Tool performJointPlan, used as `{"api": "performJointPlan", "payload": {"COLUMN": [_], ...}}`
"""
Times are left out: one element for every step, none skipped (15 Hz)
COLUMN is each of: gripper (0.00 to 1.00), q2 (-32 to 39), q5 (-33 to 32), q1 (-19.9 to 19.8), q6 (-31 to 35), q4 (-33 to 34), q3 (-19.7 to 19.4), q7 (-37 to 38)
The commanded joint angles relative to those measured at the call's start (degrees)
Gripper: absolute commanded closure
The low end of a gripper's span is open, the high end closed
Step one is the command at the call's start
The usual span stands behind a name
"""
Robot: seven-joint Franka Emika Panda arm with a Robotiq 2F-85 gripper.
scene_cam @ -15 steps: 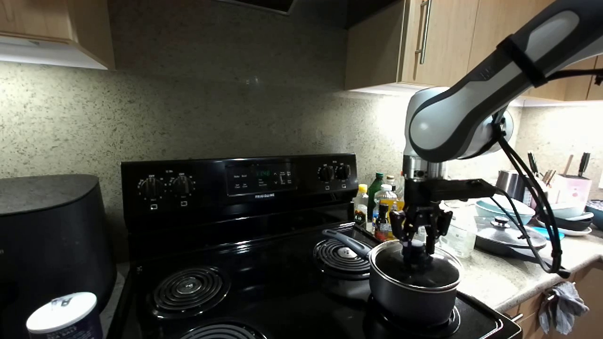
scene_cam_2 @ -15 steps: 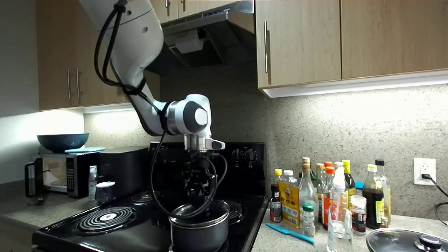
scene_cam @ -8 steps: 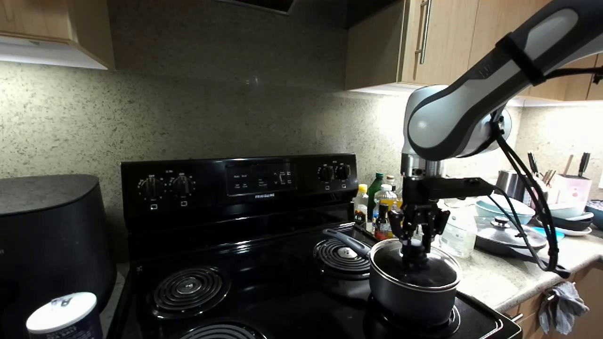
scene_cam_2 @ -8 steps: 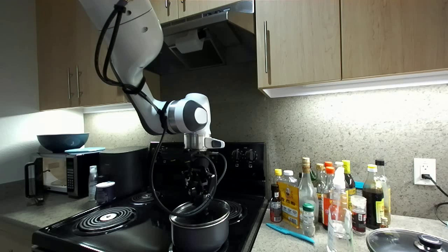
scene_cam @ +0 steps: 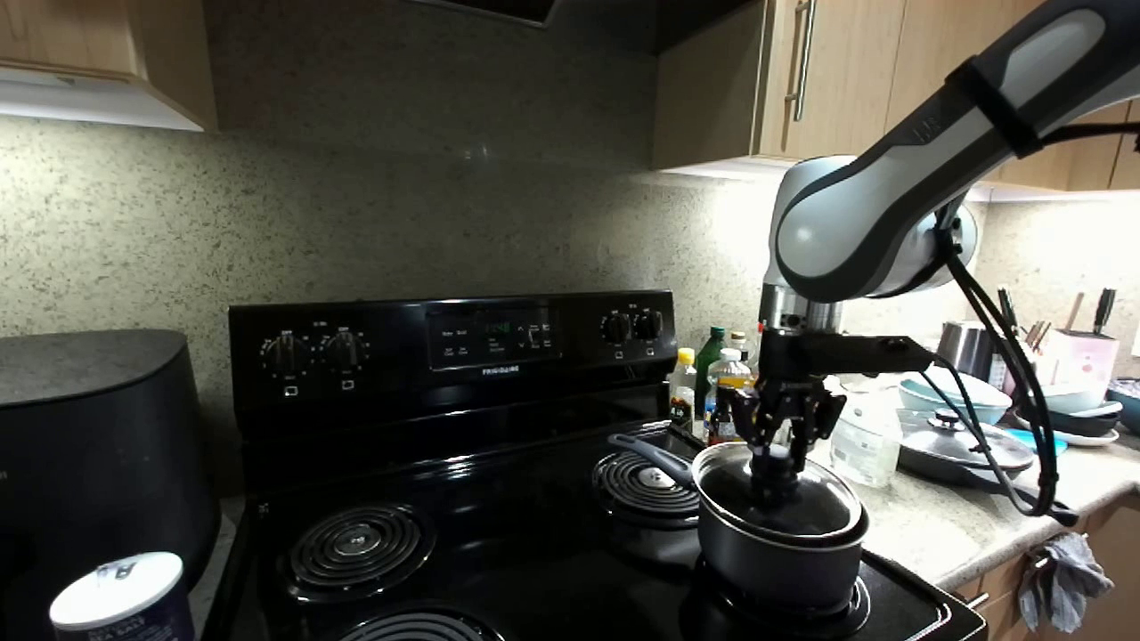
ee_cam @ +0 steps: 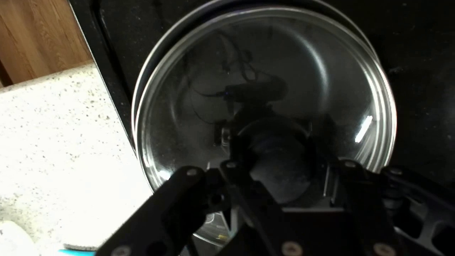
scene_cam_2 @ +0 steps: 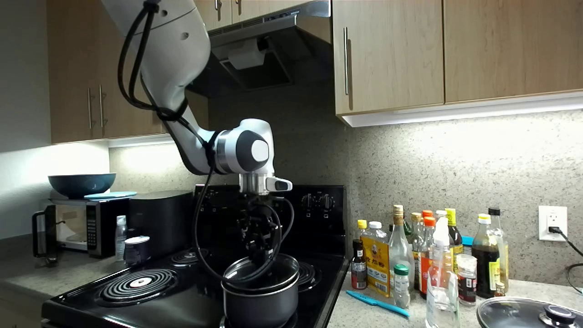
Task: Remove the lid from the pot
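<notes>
black two-fingered gripper [scene_cam: 777, 466] clamps small dark knob [ee_cam: 280, 176] of round silver-rimmed glass lid [ee_cam: 295, 81], tilted off-centre over round dark-grey pot [scene_cam: 779, 570].

The black stove control panel [scene_cam: 401, 356] reads "FRIGIDAIRE", with "OFF" above a round black knob [scene_cam: 286, 354]; its green clock digits [scene_cam: 497, 328] are blurred. The round, dark-blue, white-lidded canister [scene_cam: 120, 595] reads "SEA SALT"; in an exterior view, a yellow box [scene_cam_2: 375, 269] bears Chinese characters.
</notes>
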Motion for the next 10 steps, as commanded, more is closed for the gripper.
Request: {"api": "performJointPlan", "payload": {"gripper": [0.77, 0.52, 0.52, 0.52, 0.52, 0.77, 0.77, 0.77, 0.77, 0.77], "q2": [-4.47, -1.21, -1.73, -2.08, -2.3, -2.41, -2.98, -3.74, -4.69, -5.5], "q5": [5.32, 2.39, 3.19, 3.49, 3.62, 3.69, 1.9, -0.47, -2.74, -4.58], "q1": [-0.76, -0.19, -0.29, -0.39, -0.49, -0.54, -0.44, -0.4, -0.45, -0.54], "q6": [3.32, 1.6, 1.73, 1.74, 1.74, 1.75, 2.38, 2.88, 3.0, 3.15], "q4": [-3.63, -0.99, -1.33, -1.54, -1.68, -1.79, -2.4, -3.06, -3.7, -4.15], "q3": [-0.13, -0.02, -0.08, -0.12, -0.14, -0.15, -0.15, -0.26, -0.42, -0.56], "q7": [-3.4, -0.81, -1.07, -1.18, -1.21, -1.22, -0.36, 0.97, 1.82, 2.82]}}
